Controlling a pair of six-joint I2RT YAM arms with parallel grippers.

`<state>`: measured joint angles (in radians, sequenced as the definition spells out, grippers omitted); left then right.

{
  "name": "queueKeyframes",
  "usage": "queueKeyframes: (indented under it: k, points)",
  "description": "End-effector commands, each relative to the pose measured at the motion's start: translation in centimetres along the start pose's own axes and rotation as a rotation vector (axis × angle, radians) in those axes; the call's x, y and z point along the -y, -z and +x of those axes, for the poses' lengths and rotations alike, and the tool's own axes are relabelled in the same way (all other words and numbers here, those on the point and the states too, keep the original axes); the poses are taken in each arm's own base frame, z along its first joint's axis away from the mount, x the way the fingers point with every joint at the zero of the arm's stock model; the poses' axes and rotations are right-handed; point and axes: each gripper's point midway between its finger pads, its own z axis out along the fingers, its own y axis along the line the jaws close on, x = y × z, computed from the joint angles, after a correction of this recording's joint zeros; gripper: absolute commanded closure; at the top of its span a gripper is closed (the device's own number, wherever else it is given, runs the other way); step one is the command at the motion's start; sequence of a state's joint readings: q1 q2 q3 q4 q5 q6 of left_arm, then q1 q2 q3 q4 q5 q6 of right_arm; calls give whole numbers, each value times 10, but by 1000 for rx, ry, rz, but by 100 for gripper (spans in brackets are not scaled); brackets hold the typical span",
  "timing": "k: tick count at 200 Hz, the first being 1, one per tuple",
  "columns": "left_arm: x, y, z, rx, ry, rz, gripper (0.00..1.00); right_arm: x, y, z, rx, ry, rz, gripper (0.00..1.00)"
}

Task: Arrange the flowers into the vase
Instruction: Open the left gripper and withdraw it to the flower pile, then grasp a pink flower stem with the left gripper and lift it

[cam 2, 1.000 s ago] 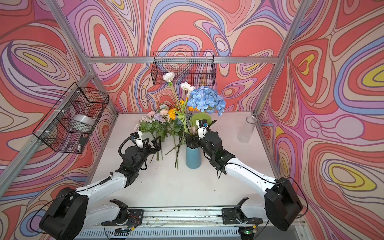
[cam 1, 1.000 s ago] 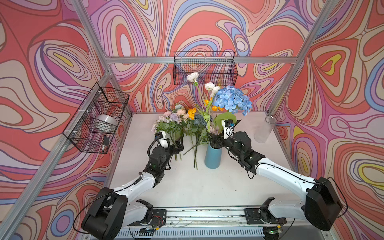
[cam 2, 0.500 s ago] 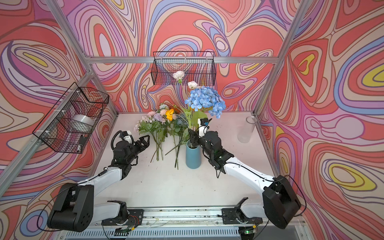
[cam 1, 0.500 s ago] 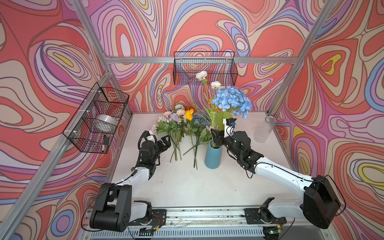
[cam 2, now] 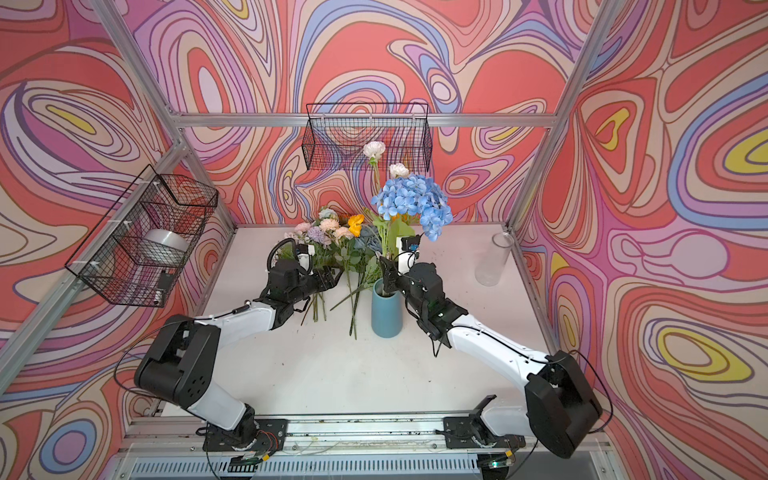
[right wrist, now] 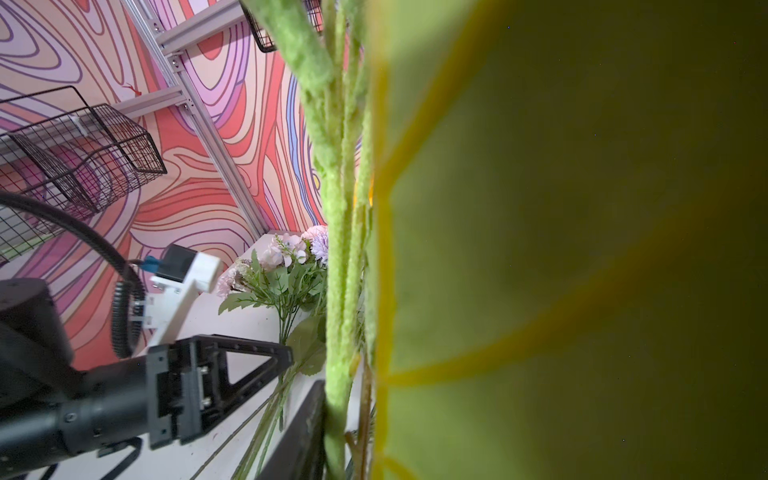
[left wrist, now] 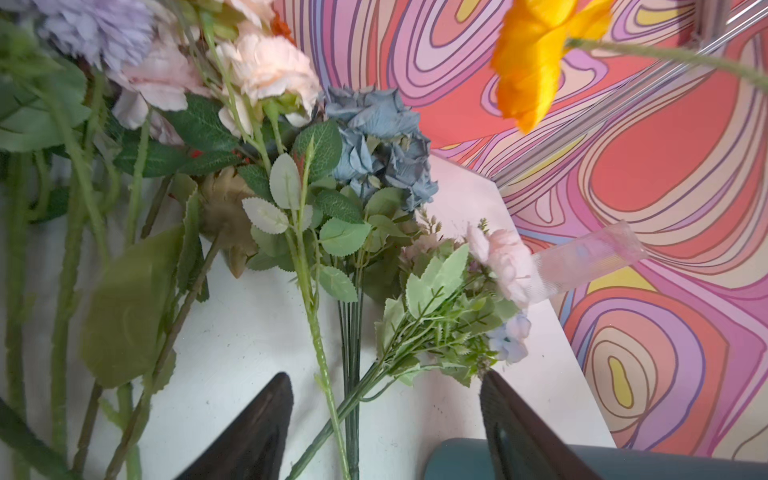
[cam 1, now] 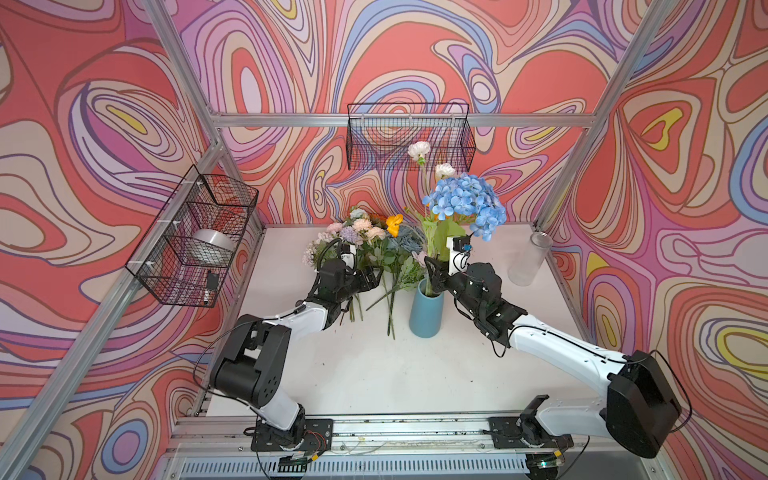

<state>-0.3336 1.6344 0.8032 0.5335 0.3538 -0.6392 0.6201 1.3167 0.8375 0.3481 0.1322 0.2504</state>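
1. We see our left gripper (left wrist: 384, 374) released, its jaws astride loose flowers (cam 1: 376, 232) lying mid-frame on the desk (cam 1: 353, 374)
2. Our right gripper (cam 1: 433, 272) sits at stems (right wrist: 336, 249) in the blue vase (cam 1: 424, 309), centre; a leaf (right wrist: 582, 249) hides its grip, so we cannot tell

Bright even light, blurred close foregrounds

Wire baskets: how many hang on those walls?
2. The left basket hangs on the left side wall, holding a silvery roll; the back basket hangs on the rear wall.
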Motion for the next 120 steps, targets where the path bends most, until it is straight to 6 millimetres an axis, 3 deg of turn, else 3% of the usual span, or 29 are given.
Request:
queueKeyframes:
  k: [1,44,70,120]
  points:
    - [-10,-20,9,-56,-14,-57,29,0,1,-3,3,-14,-2,67]
    - [-37,-45,25,-102,-27,-182,30,1,4,-3,8,-8,-2,68]
    - [-42,-57,34,-123,-15,-189,33,0,4,-1,-2,0,-9,68]
    - [-53,-78,48,-174,-16,-210,50,0,6,-1,-1,-2,-9,68]
